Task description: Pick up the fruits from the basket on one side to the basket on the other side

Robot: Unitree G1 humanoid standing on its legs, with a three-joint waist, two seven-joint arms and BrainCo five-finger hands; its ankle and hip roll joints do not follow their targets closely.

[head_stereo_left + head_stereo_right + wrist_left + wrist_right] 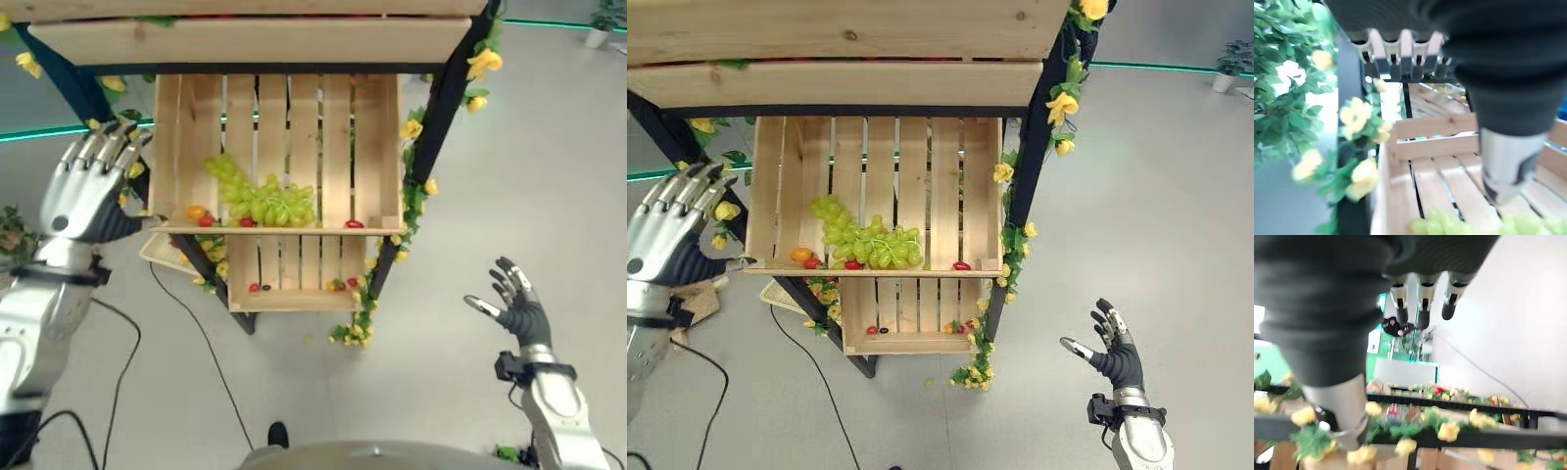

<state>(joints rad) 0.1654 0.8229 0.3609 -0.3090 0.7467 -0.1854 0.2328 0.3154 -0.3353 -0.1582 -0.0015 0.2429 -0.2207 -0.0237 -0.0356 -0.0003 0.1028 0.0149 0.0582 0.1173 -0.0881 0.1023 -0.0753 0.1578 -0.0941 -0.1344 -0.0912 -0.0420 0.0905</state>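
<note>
A bunch of green grapes [265, 199] lies in the upper wooden crate [372, 137] of a black stand, with an orange fruit [196, 211] and small red fruits [354, 224] along its front edge. A lower wooden crate [284, 297] under it holds a few small red fruits [255, 288]. My left hand [88, 181] is raised beside the upper crate's left wall, fingers straight and holding nothing. My right hand [517, 304] hovers open over the floor, well right of the stand. The grapes [1459, 226] also show past my left hand's fingers [1400, 54].
The stand's black posts [431, 127] carry yellow flowers [484, 63] and green leaves. A wooden shelf board [245, 39] overhangs the upper crate. A woven basket edge [162, 257] peeks out low at the stand's left. Bare grey floor [529, 176] spreads to the right.
</note>
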